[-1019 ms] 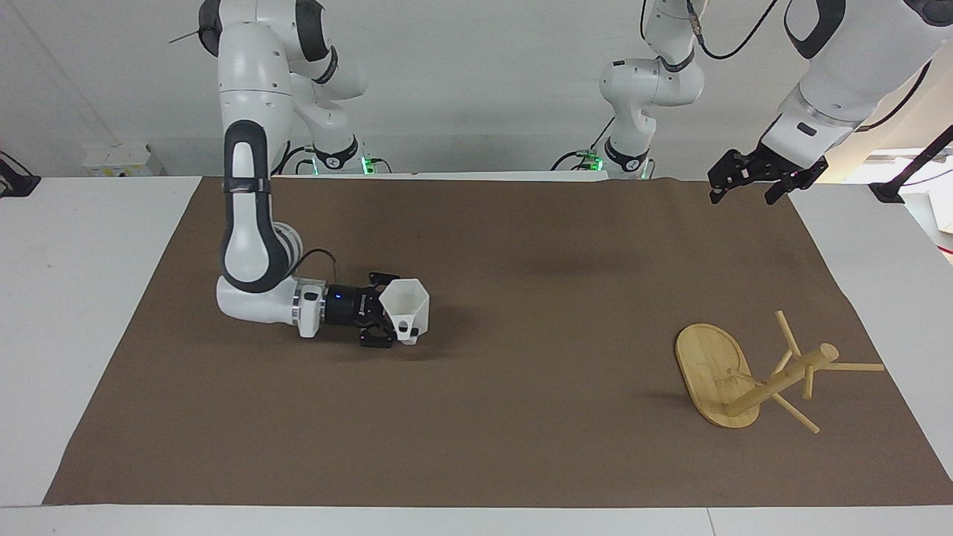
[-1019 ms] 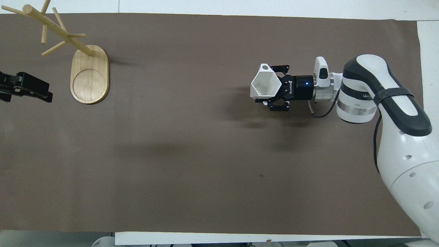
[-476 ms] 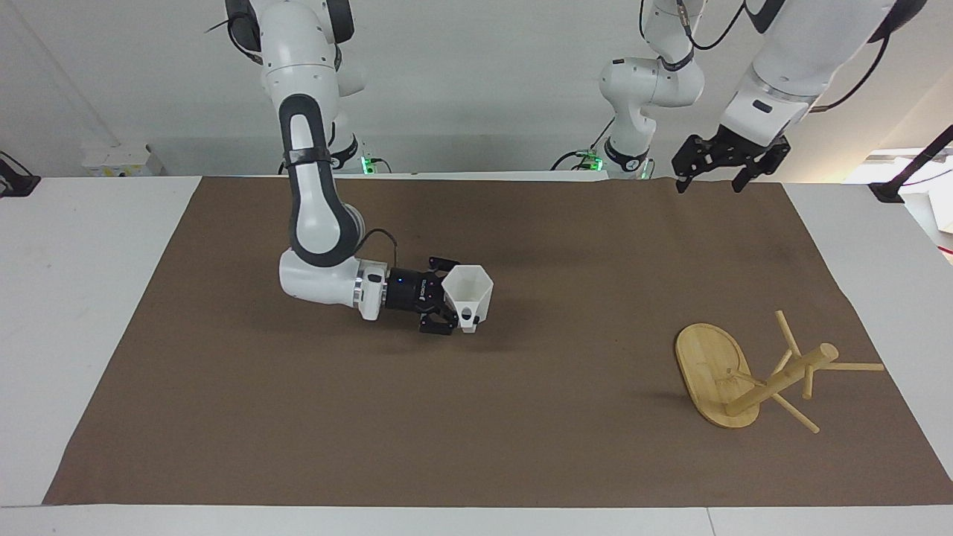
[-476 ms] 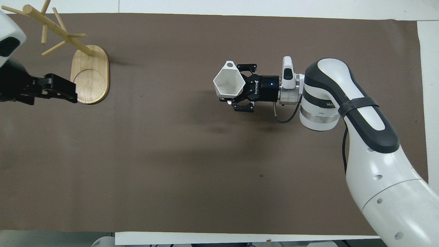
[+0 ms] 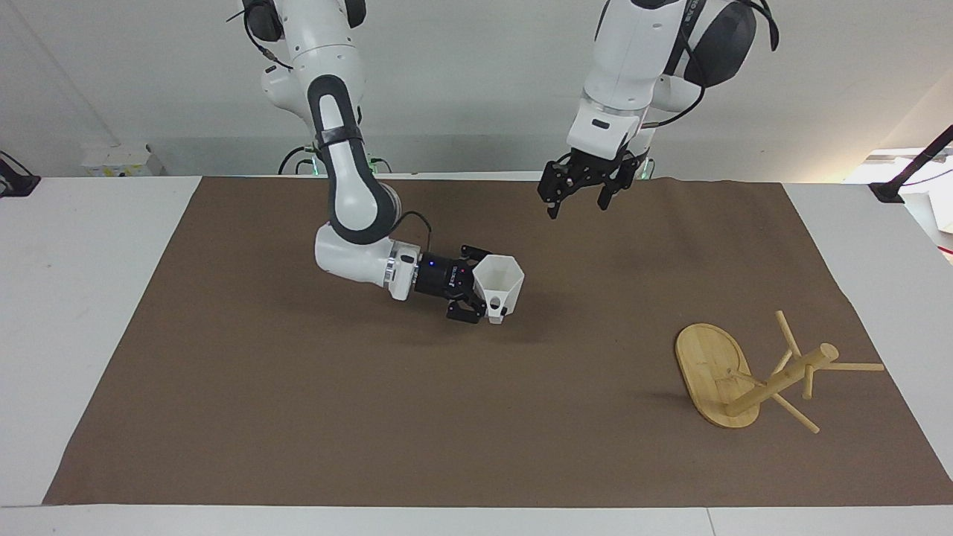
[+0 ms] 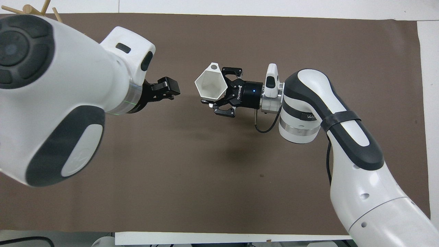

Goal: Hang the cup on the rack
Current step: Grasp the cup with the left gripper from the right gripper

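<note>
brown mat [image 5: 298,417], rack [image 5: 718,383] standing unobstructed

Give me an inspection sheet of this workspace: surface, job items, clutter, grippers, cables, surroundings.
Surface: brown mat covers the white table; its edge at the left arm's end is slightly rumpled.
Job's things: white faceted cup held off the mat, mouth up, handle toward the camera in the facing view. Bamboo mug rack stands on its oval base toward the left arm's end; pegs bare.
Clutter: nothing seen.
Grippers: right gripper shut on the cup over the mat's middle. Left gripper open, empty, raised over the mat's left-arm half, pointing down.
Cables: black cable loops at the right wrist; another hangs along the left arm.
Surroundings: plain white wall; black clamp mount at the table edge.
</note>
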`<act>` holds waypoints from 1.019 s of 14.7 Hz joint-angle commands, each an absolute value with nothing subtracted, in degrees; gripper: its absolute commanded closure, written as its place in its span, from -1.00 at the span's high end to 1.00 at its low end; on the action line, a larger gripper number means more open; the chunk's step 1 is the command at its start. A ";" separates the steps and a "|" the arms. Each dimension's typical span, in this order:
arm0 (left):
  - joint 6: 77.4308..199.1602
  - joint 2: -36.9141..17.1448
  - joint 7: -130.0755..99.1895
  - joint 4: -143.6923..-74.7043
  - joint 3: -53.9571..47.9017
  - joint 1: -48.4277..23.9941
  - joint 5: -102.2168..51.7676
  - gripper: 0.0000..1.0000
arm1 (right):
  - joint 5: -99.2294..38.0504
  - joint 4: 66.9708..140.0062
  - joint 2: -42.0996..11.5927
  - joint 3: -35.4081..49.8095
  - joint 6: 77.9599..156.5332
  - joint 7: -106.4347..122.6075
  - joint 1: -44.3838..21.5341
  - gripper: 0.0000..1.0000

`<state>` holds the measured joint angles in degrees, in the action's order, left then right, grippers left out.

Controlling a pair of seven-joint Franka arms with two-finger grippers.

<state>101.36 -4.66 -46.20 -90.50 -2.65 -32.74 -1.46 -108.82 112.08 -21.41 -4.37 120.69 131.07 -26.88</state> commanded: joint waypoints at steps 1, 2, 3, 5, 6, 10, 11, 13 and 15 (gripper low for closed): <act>107.64 -7.81 -49.91 -91.05 -1.76 -34.36 -1.23 0.99 | -111.71 114.61 -19.42 -4.48 121.55 133.33 -27.60 -0.64; 109.06 -9.13 -50.01 -90.97 -1.76 -34.37 -1.23 0.99 | -111.71 114.96 -19.42 -4.48 121.64 133.42 -27.60 -0.64; 109.68 -9.58 -50.01 -90.88 -1.76 -34.45 -1.23 0.99 | -111.71 115.05 -19.42 -4.48 121.55 133.50 -27.60 -0.64; 111.18 -11.94 -50.01 -90.79 -1.67 -34.63 -0.79 0.99 | -111.71 115.05 -19.34 -4.48 121.46 134.29 -27.60 -0.64; 111.36 -12.65 -50.01 -90.88 -1.76 -34.98 -0.70 0.99 | -111.80 115.48 -19.34 -4.48 121.64 134.73 -27.68 -0.63; 112.32 -14.15 -50.36 -90.62 -1.67 -36.30 -0.62 0.98 | -111.80 116.54 -18.11 -4.57 121.90 134.74 -27.59 -0.63; 112.32 -14.15 -50.36 -90.70 -1.67 -36.39 -0.62 0.98 | -111.80 116.63 -18.11 -4.48 121.99 134.74 -27.60 -0.63; 112.24 -14.06 -51.67 -91.23 -1.67 -37.52 -0.70 0.79 | -111.80 116.89 -18.02 -4.57 121.99 134.82 -27.60 -0.62; 112.06 -14.06 -56.49 -91.23 -1.76 -37.88 -0.70 -0.20 | -111.80 117.42 -17.93 -4.48 122.08 134.91 -27.60 -0.62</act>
<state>111.62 -14.43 -52.45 -90.64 -2.65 -36.34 -1.43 -110.25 115.10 -19.77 -4.60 121.62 133.22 -27.54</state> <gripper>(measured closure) 0.106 0.216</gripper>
